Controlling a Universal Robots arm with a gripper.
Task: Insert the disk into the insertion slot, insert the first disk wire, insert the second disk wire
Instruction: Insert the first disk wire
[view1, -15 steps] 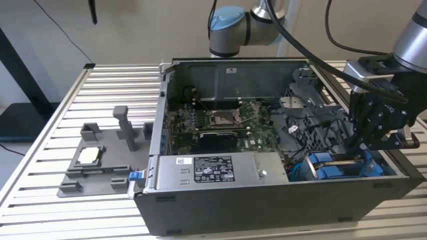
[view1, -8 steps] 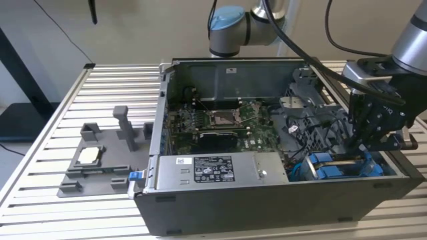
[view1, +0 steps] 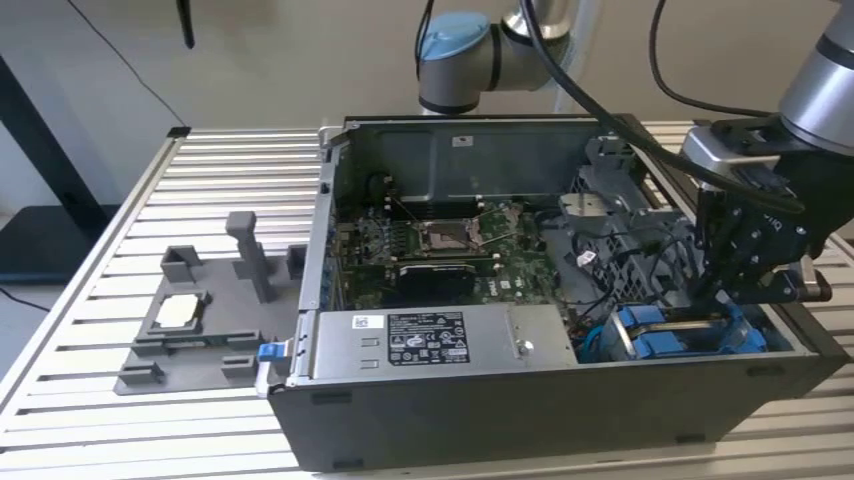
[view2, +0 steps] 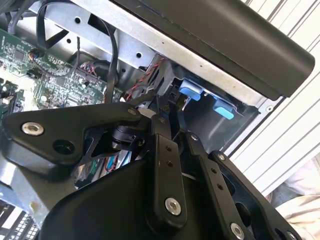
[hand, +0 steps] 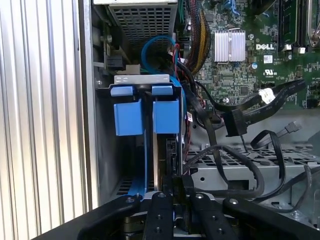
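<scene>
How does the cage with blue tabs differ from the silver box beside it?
The cage is dark grey with blue tabs; the silver box is bright metal with a label. The gripper hangs over the cage, apart from the silver box. Both sit inside the computer case.

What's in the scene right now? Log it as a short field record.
setting: open computer case on a slatted table
end effector: inside the case, at the insertion slot
insertion slot: dark cage with blue tabs, beside the silver power supply
cables: black cables loose beside the cage
</scene>
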